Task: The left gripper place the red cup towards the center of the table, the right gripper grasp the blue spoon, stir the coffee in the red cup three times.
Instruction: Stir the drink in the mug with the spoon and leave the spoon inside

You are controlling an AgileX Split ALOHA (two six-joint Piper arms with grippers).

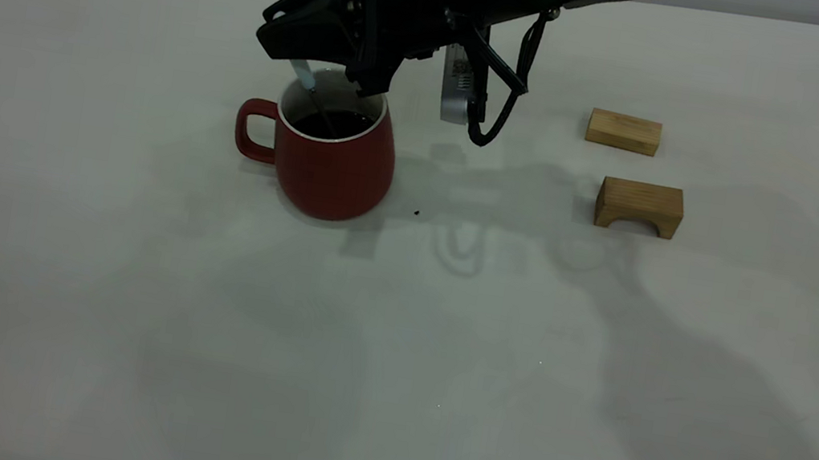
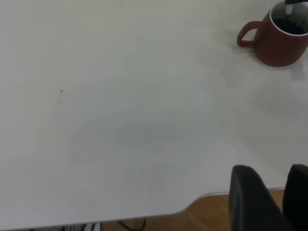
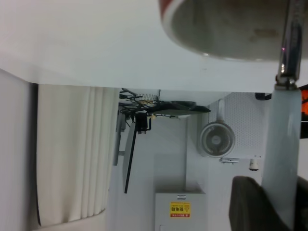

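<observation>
The red cup (image 1: 329, 169) stands upright near the middle of the table (image 1: 123, 301), handle to the left, with dark coffee (image 1: 332, 123) inside. My right gripper (image 1: 312, 69) hangs over the cup's rim, shut on the pale handle of the blue spoon (image 1: 304, 74), whose neck slants down into the coffee. In the right wrist view the handle of the blue spoon (image 3: 284, 144) sits between the right gripper's (image 3: 284, 192) fingers and the red cup's (image 3: 216, 29) whitish inside is close. The left gripper (image 2: 272, 167) is far from the red cup (image 2: 281, 45), at the table's edge, fingers slightly apart and empty.
Two wooden blocks lie to the right of the cup: a flat one (image 1: 624, 131) and an arched one (image 1: 639, 207). A tiny dark speck (image 1: 417, 212) lies beside the cup. The table's rounded corner (image 2: 192, 202) borders wooden floor near the left gripper.
</observation>
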